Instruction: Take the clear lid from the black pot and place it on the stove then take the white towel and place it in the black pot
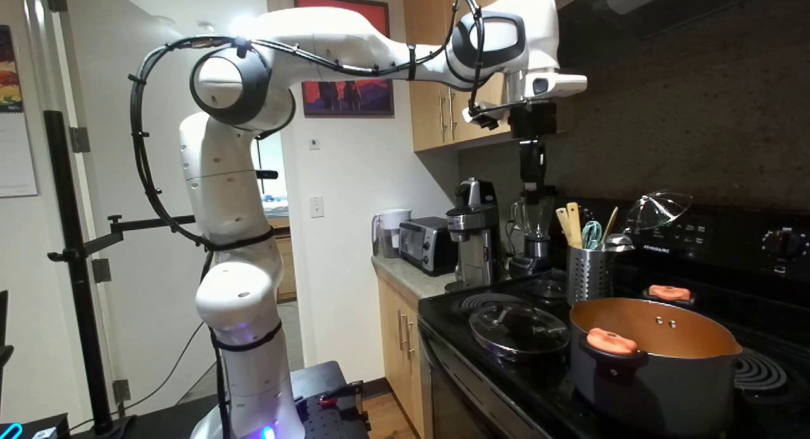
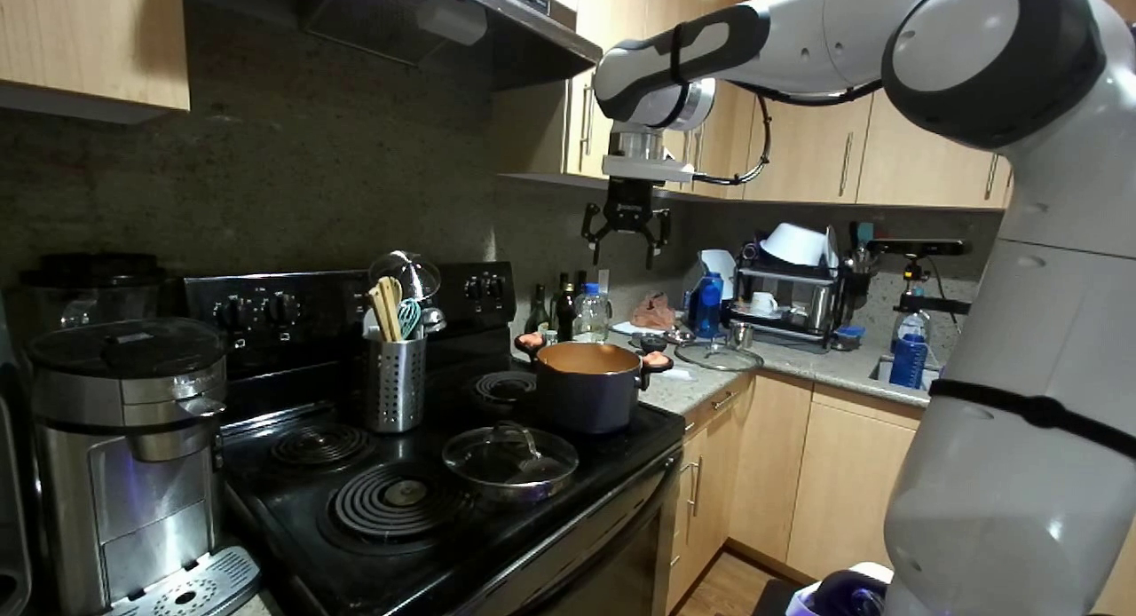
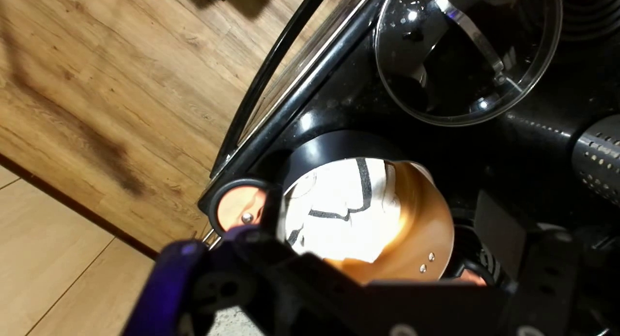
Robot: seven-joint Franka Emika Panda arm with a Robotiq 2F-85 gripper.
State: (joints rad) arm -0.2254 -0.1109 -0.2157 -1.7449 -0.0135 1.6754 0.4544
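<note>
Black and bare, your gripper (image 2: 622,250) hangs high, presumably for clearance, its jaws spread with nothing between them in an exterior view. Well below it stands the black pot (image 3: 426,234), uncovered so its mouth can take cloth; the white towel (image 3: 341,205) lies inside, toward one wall, dark stripe showing. Your wrist view looks down on that towel past the jaws, though you can't tell whether it sits squarely under them. Beside the pot, apart from it, the clear lid (image 3: 465,60) rests flat on the stove (image 3: 346,94), handle up, likely to leave you something to grip; it lies below the gripper as well, but off to one side. Farther out stands the steel utensil holder (image 2: 397,385). Both placements look complete, so you probably need only withdraw.
</note>
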